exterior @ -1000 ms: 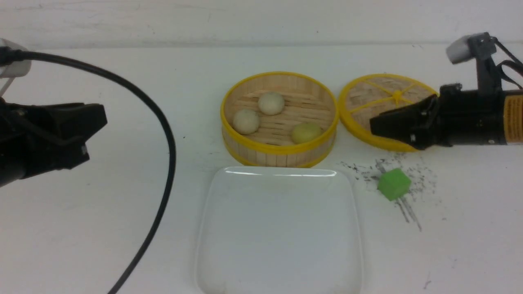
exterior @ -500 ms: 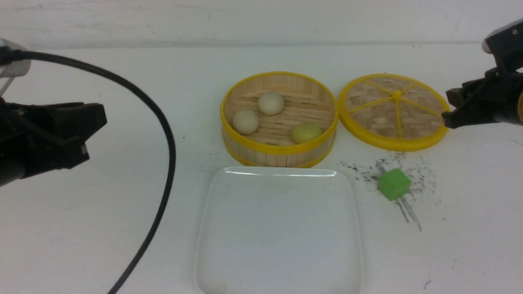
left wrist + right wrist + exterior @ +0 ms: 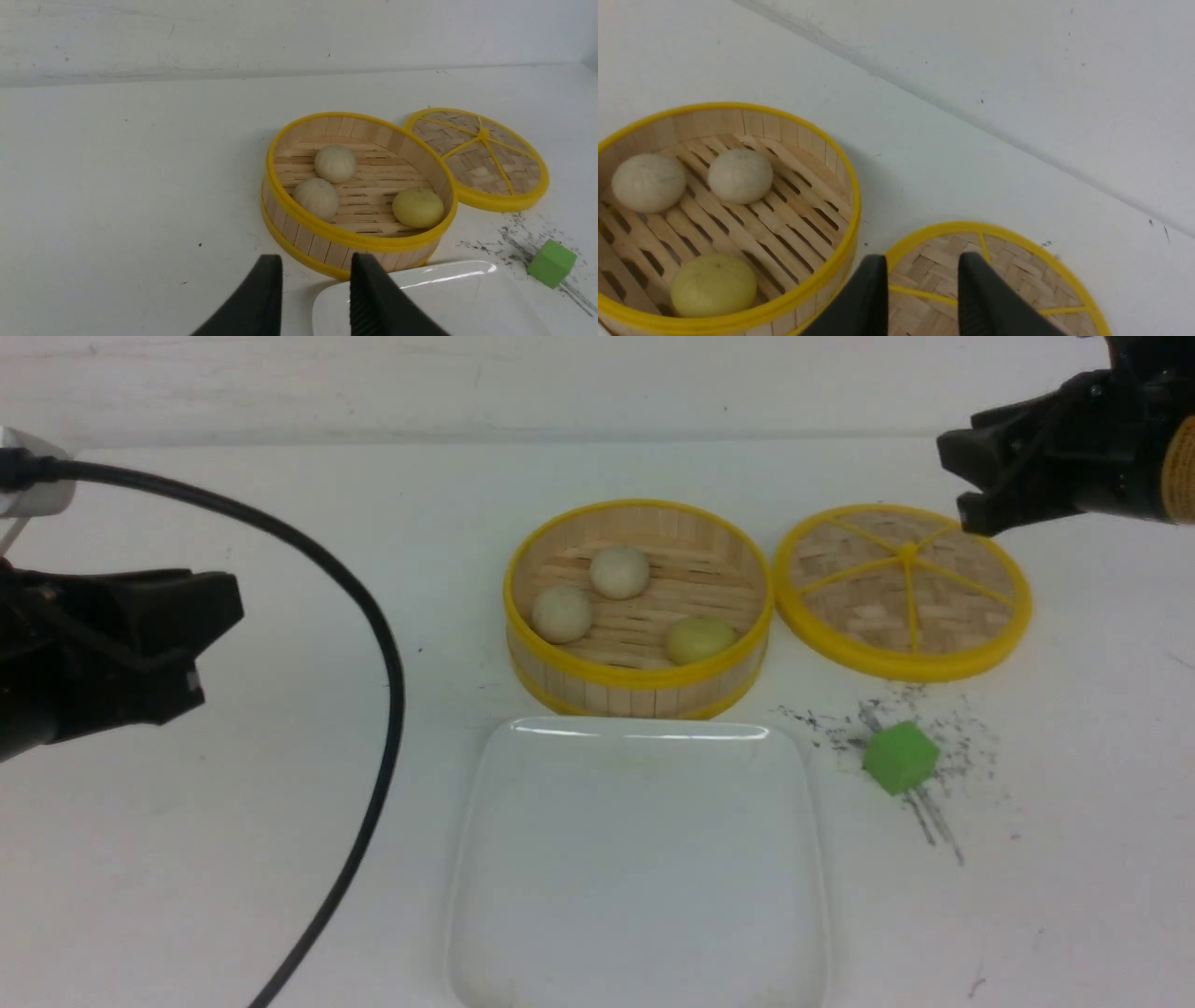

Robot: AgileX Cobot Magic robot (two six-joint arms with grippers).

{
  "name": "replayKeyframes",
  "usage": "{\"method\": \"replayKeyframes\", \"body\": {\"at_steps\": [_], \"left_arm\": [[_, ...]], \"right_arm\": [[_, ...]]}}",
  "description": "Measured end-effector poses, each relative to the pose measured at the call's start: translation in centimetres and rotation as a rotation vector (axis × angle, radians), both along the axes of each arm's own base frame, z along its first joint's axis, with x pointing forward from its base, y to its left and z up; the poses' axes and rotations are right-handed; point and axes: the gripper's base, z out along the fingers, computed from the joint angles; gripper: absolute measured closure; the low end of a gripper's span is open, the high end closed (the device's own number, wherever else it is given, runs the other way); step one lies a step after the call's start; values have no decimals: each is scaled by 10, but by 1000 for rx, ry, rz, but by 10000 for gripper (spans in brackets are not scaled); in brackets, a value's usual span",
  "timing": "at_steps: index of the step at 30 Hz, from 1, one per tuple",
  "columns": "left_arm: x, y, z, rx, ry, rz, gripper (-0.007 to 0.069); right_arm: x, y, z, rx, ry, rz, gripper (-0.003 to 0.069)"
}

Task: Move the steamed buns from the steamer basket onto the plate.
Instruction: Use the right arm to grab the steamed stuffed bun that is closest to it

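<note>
My left gripper (image 3: 316, 261) and right gripper (image 3: 920, 261) are both narrowly parted, empty. The three buns (image 3: 619, 572) lie in the basket (image 3: 644, 678), between the grippers; the plate (image 3: 644, 732) sits just beside it.

Front overview, facing forward; wrist views share steamer basket (image 3: 635, 695).
</note>
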Motion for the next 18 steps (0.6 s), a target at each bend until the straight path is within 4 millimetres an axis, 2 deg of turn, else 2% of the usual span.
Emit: {"method": "replayKeyframes", "body": {"at_steps": [2, 6, 12, 18], "left_arm": [[0, 0, 0, 1, -2, 3, 384], [1, 2, 1, 4, -10, 24, 384], [2, 3, 1, -1, -15, 37, 384], [2, 3, 2, -13, -16, 39, 384]], "right_arm": [[-1, 5, 0, -3, -1, 21, 419], [-11, 31, 0, 26, 20, 156, 419], [-17, 45, 1, 130, 80, 190, 419], [-15, 46, 7, 507, 269, 35, 419]]}}
